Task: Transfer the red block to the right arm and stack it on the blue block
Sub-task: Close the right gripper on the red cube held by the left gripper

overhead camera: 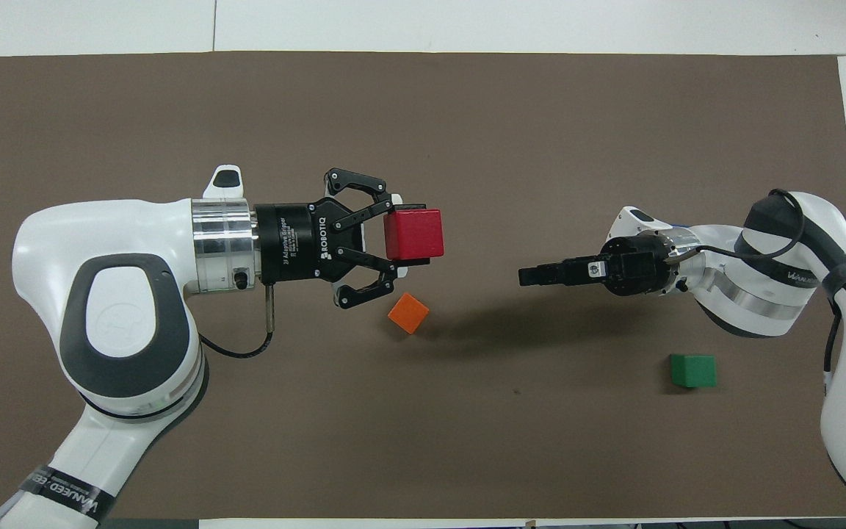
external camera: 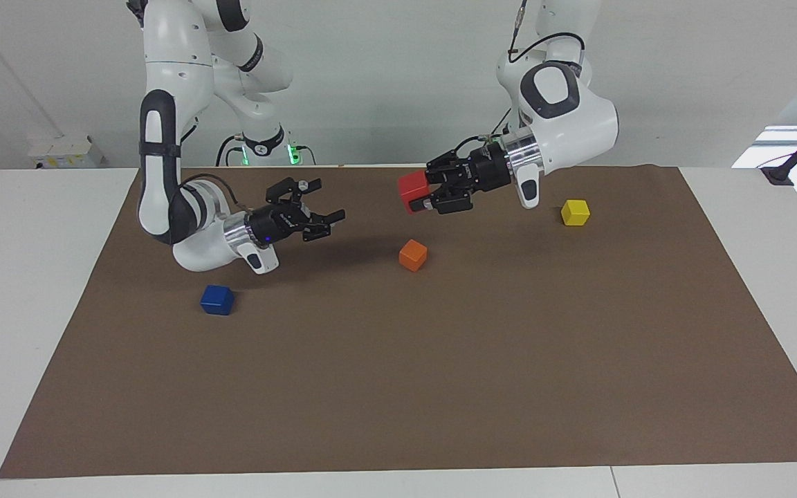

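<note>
The left gripper point(external camera: 420, 197) is clamped on the red block point(external camera: 412, 191) and holds it in the air above the mat point(external camera: 440, 387), roughly over the orange block point(external camera: 413, 255), with a small part of the cube jutting out past its fingertips toward the right gripper point(external camera: 322, 223). That one hangs with its jaws apart, level with the cube and aimed at it across a gap. The handover is the step in hand, and it probably goes best if the right gripper closes on the exposed faces and is firmly shut before the left lets go. The blue block point(external camera: 217, 299) lies on the mat toward the right arm's end, untouched. Counted: two arms, two grippers, and five cubes across both views, one each of red, blue, orange, yellow point(external camera: 575, 212) and green point(overhead camera: 693, 370).
</note>
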